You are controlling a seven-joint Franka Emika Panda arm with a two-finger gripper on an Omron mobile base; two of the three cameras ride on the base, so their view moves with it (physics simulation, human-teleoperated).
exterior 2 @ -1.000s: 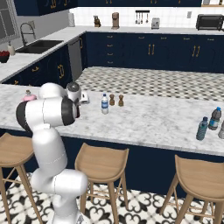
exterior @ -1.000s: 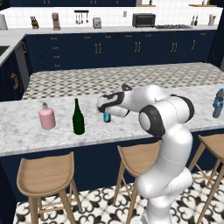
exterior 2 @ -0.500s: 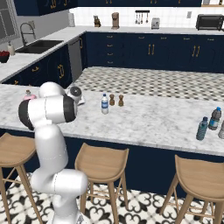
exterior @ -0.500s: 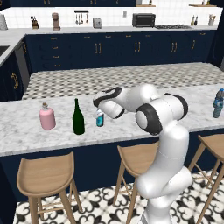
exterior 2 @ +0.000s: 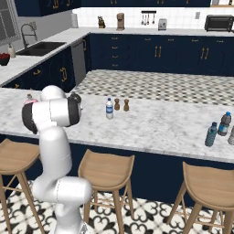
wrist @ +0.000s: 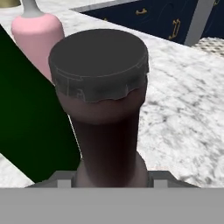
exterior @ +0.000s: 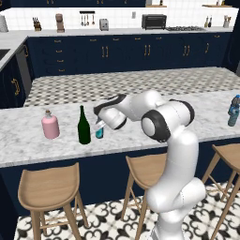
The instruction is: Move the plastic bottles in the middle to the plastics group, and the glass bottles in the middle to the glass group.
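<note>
The robot's claw [exterior: 100, 127] gripped the small dark glass bottle [exterior: 99, 132] by its neck just beside the tall green wine bottle [exterior: 83, 126], with the squat pink bottle [exterior: 50, 126] a little further along the marble tabletop [exterior: 42, 149]. The hand view showed the bottle's crimped dark cap [wrist: 99, 65] close up, green glass to one side and pink behind. The delivery to the glass group looked nearly done; whether the bottle's base touched the stone could not be told. The next move would call for setting it upright, easing the grip without nudging the wine bottle, then lifting clear. Near the middle of the tabletop a clear plastic bottle with a blue label [exterior 2: 109, 109] stood beside two brown shakers [exterior 2: 121, 105], not yet moved. Navy cabinets, a checkered tile strip and wooden stools [exterior: 50, 189] framed the kitchen.
</note>
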